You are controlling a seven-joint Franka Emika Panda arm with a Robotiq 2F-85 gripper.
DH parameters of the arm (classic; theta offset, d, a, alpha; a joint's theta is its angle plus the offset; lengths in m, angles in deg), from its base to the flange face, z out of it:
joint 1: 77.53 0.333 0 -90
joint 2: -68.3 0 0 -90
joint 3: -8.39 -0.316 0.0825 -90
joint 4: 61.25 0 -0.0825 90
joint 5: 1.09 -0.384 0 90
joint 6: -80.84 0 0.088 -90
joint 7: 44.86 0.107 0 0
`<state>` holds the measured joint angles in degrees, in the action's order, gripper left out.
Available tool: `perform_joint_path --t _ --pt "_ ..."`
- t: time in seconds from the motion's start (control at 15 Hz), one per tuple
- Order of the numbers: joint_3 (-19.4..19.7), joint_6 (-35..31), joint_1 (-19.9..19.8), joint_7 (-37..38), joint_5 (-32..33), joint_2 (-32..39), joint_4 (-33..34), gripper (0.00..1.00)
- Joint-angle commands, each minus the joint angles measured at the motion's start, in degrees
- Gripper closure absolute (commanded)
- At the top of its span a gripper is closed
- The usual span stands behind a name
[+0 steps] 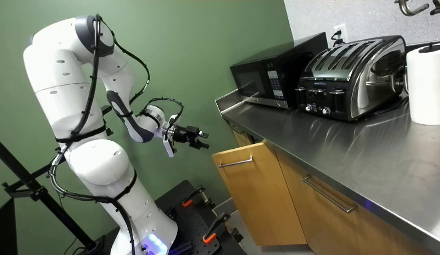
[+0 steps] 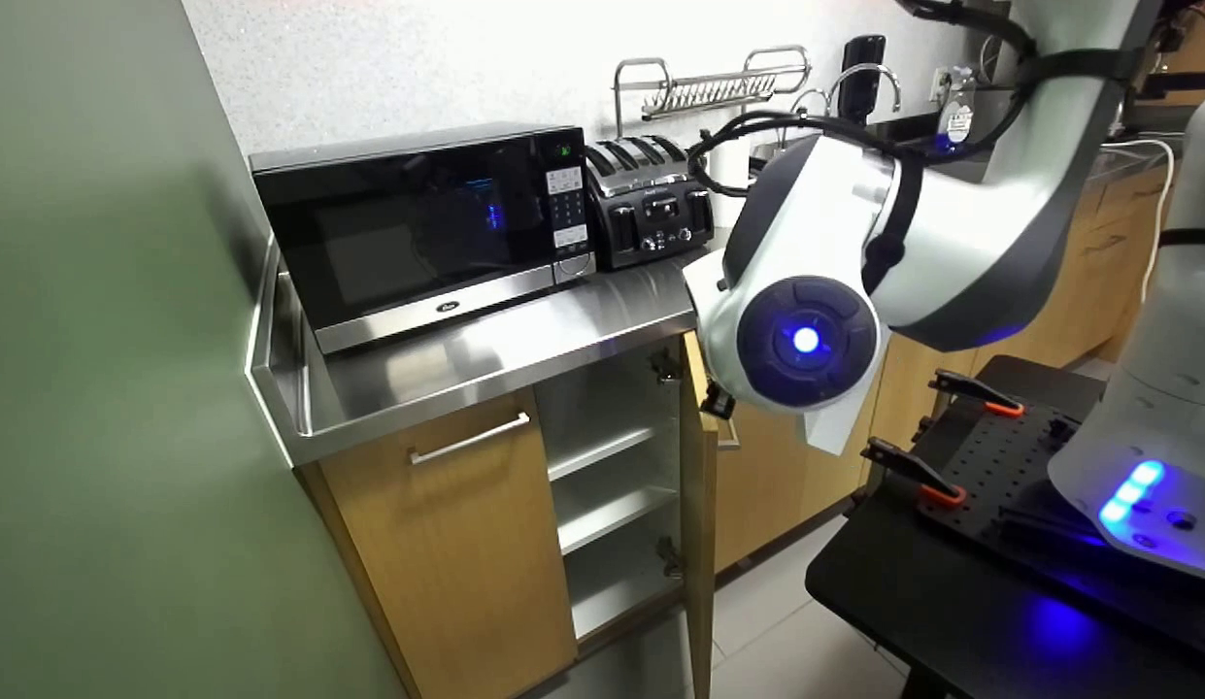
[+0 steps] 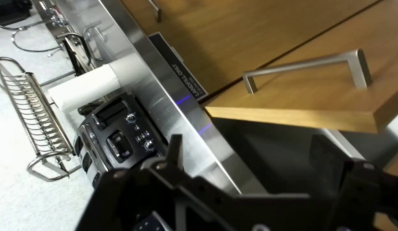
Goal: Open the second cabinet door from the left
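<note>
The second cabinet door from the left is swung open, standing out from the counter base; it shows in both exterior views (image 1: 259, 198) (image 2: 697, 544) and the wrist view (image 3: 308, 93). Its metal handle (image 1: 235, 163) also shows in the wrist view (image 3: 301, 64). My gripper (image 1: 205, 140) is open and holds nothing. It is apart from the door, near the height of its top edge. In the wrist view its spread fingers (image 3: 248, 144) have the counter edge and cabinet opening behind them. In an exterior view the wrist hides most of the gripper. White shelves (image 2: 612, 515) show inside.
The leftmost cabinet door (image 2: 447, 544) is shut, with a protruding handle (image 2: 471, 437). The steel counter (image 1: 347, 152) overhangs the doors and bears a microwave (image 2: 418, 233), a toaster (image 1: 351, 78) and a paper roll (image 1: 427, 85). Clamps (image 1: 216, 226) stand on the robot's black table.
</note>
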<state>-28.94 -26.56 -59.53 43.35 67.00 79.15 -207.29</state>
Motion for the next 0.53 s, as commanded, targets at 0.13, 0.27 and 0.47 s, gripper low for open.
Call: perform_joint_path --t 0.13,0.27,0.47 --pt "7.41 -16.29 0.85 3.73 9.01 -10.86 -3.27 0.00" --pt "9.60 -19.41 1.56 4.92 12.08 -12.17 -3.06 0.00" --pt "11.00 -18.92 2.51 3.57 12.54 -10.23 -1.24 0.00"
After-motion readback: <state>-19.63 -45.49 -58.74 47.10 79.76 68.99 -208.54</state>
